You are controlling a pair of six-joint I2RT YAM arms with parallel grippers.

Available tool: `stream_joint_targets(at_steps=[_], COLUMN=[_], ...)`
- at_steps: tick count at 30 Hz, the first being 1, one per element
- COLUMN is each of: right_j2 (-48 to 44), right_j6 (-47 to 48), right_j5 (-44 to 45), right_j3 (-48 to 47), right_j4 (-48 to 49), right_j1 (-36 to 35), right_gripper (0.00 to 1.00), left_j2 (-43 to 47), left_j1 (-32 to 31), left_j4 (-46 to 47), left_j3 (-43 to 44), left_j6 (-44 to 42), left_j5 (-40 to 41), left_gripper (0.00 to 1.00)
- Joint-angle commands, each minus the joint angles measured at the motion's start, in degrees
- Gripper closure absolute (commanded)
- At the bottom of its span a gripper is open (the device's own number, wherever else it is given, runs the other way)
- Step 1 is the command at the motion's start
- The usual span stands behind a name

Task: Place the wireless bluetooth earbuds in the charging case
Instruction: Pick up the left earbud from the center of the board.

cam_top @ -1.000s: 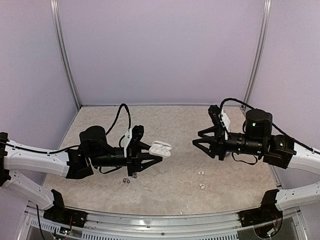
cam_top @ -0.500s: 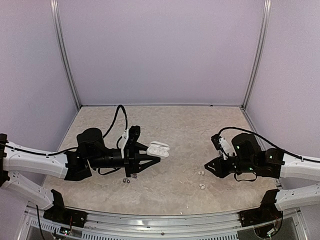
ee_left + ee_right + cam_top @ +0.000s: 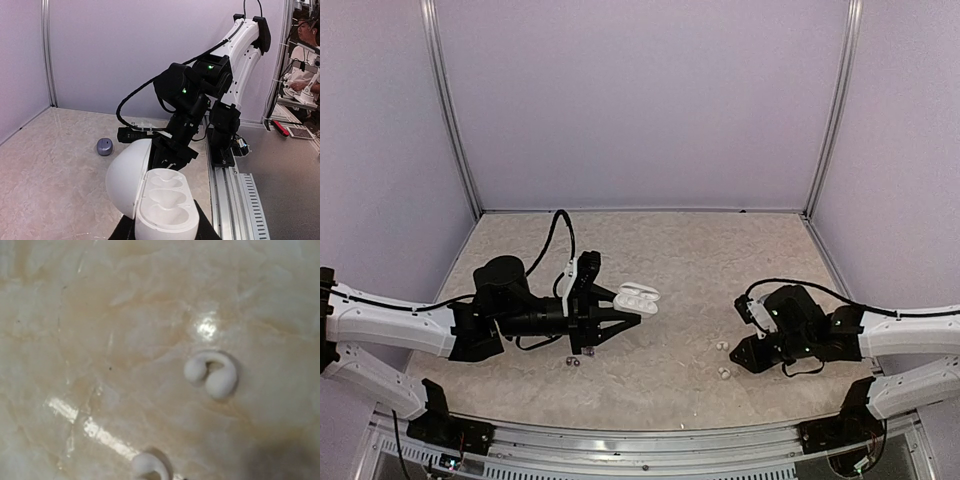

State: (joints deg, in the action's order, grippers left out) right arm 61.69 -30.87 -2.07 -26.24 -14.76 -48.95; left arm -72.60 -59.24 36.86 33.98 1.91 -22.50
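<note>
view from above: a pale marbled table [image 3: 680, 250] enclosed by plain lilac walls, with two black-and-white robot arms reaching in from the near edge.

the left end effector [image 3: 626, 305] is clamped on a white charging case [image 3: 638, 297], holding it above the table left of centre. in the left wrist view the case has its lid swung open to the left, and three bare moulded hollows show in its base.

two dark earbuds [image 3: 572, 362] lie side by side on the table near the left end effector, on the side towards the arm bases.

the white earbuds [image 3: 721, 346] lie on the table right of centre, apart from each other, one nearer the bases than the other, and both well apart from the case. the right end effector [image 3: 738, 354] sits low at the table just beside them, on their right. i cannot tell whether it is open or closed: from above it is only a dark mass, and its fingers are outside the right wrist view. that view looks closely down on the table, with one curled white bud in the right half and a second cut off by the bottom edge.

in the left wrist view a small purple-grey rounded object [image 3: 104, 146] rests on the table near the right arm [image 3: 190, 95].
</note>
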Motion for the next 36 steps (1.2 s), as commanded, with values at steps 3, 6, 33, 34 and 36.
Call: stream_joint_targets(at_steps=[3, 6, 33, 34, 36], right_j2=[2.1, 3.3, 7.5, 7.5, 7.7], right_j6=[-0.9, -0.8, -0.7, -0.8, -0.9], right_j5=[-2.8, -3.8, -5.2, -5.1, -5.1], right_j3=[1.5, 1.7, 3.2, 3.2, 3.2], right_j4=[4.0, 4.6, 6.6, 6.6, 6.8], right_j1=[0.4, 0.4, 0.4, 0.5, 0.5], right_gripper=[0.80, 0.80, 0.79, 0.79, 0.78], left_j2=[0.9, 1.0, 1.1, 1.1, 1.1], left_j1=[0.2, 0.2, 0.2, 0.2, 0.2], left_j4=[1.9, 1.8, 2.5, 2.5, 2.5], left_j3=[-0.3, -0.4, -1.1, -1.1, -1.2], left_j6=[-0.2, -0.2, -0.3, -0.2, -0.3], left_j5=[-0.3, -0.3, -0.4, -0.4, -0.5], left_gripper=[1.00, 1.00, 1.00, 1.00, 1.00])
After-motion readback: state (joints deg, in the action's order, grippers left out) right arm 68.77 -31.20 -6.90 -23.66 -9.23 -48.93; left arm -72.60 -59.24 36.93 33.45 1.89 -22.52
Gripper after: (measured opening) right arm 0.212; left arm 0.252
